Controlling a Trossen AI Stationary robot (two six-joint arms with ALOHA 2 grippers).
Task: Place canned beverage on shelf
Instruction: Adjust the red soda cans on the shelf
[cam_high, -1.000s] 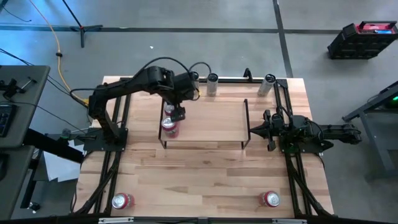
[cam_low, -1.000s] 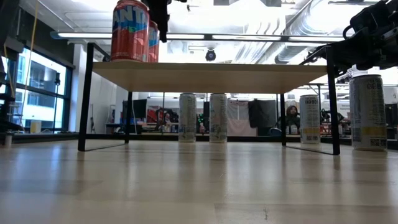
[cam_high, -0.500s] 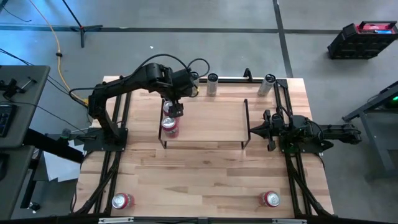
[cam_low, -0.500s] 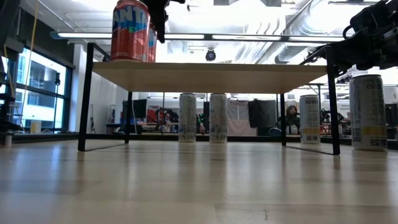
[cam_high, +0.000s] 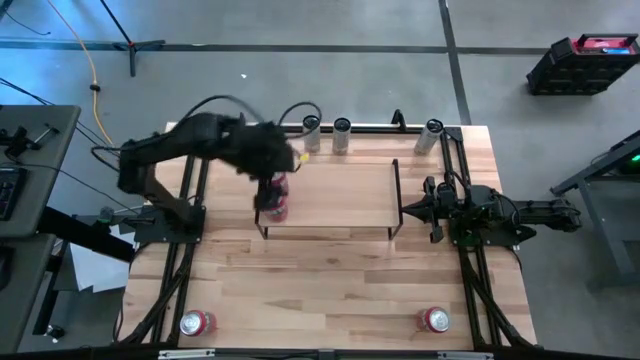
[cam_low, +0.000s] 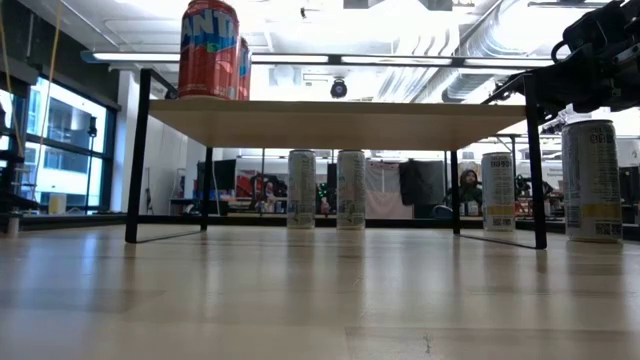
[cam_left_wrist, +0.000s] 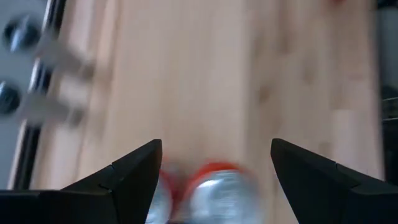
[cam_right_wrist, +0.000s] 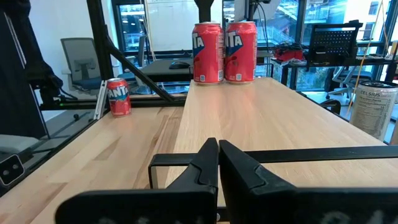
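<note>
High view: two red cans (cam_high: 275, 200) stand upright, touching, at the left end of the shelf (cam_high: 340, 195). My left claw (cam_high: 268, 178) hangs over them. My right arm waits by the shelf's right end, claw (cam_high: 412, 211) closed and empty.

Low view: both cans (cam_low: 209, 50) upright on the board, nothing gripping them.

Left wrist view: fingers (cam_left_wrist: 134, 171) spread wide, empty; can tops (cam_left_wrist: 217, 190) directly below, between them, long axis vertical.

Right wrist view: cans (cam_right_wrist: 224, 52) at the far end. Spare cans remain on the worktop (cam_high: 330, 275); judgement: left arm nearer the near-left one (cam_high: 196, 323).
</note>
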